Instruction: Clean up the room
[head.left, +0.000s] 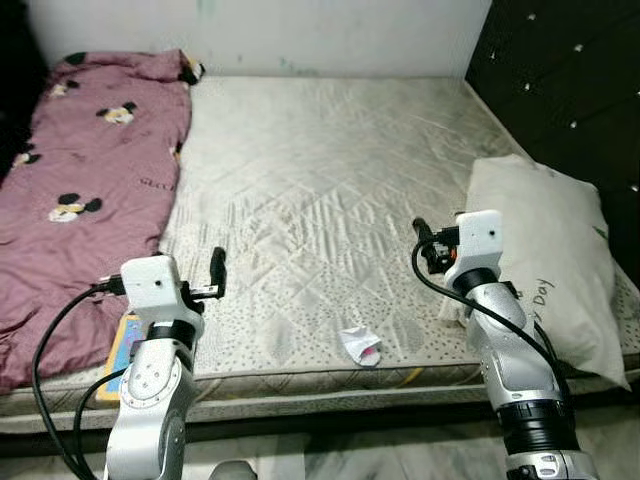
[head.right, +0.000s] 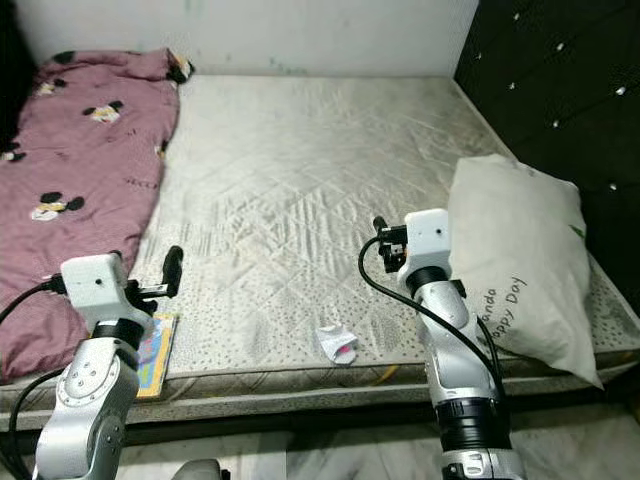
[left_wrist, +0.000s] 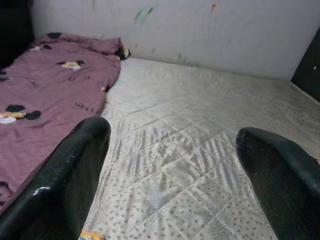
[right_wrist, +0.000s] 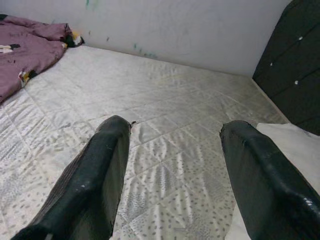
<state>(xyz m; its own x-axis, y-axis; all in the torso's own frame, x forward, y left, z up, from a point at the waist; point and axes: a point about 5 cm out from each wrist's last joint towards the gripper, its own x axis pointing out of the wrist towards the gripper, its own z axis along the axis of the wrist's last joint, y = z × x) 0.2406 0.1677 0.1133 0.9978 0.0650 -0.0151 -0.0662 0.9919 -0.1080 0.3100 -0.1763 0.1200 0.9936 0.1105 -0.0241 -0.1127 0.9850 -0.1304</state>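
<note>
A crumpled white wrapper with a pink patch (head.left: 360, 345) lies near the front edge of the bare quilted mattress (head.left: 320, 160). A flat colourful booklet (head.right: 155, 345) rests at the front left corner, partly under my left arm. A purple cartoon-mouse blanket (head.left: 90, 150) covers the mattress's left side. A white pillow (head.left: 540, 250) leans at the right edge. My left gripper (left_wrist: 172, 135) hovers open over the front left of the mattress. My right gripper (right_wrist: 175, 127) is open too, held just left of the pillow. Both are empty.
A dark tufted headboard (head.left: 570, 80) rises on the right. A pale wall (head.left: 300, 30) runs along the far side of the bed. A strip of light floor (head.left: 330, 455) lies below the bed's front edge, between my arms.
</note>
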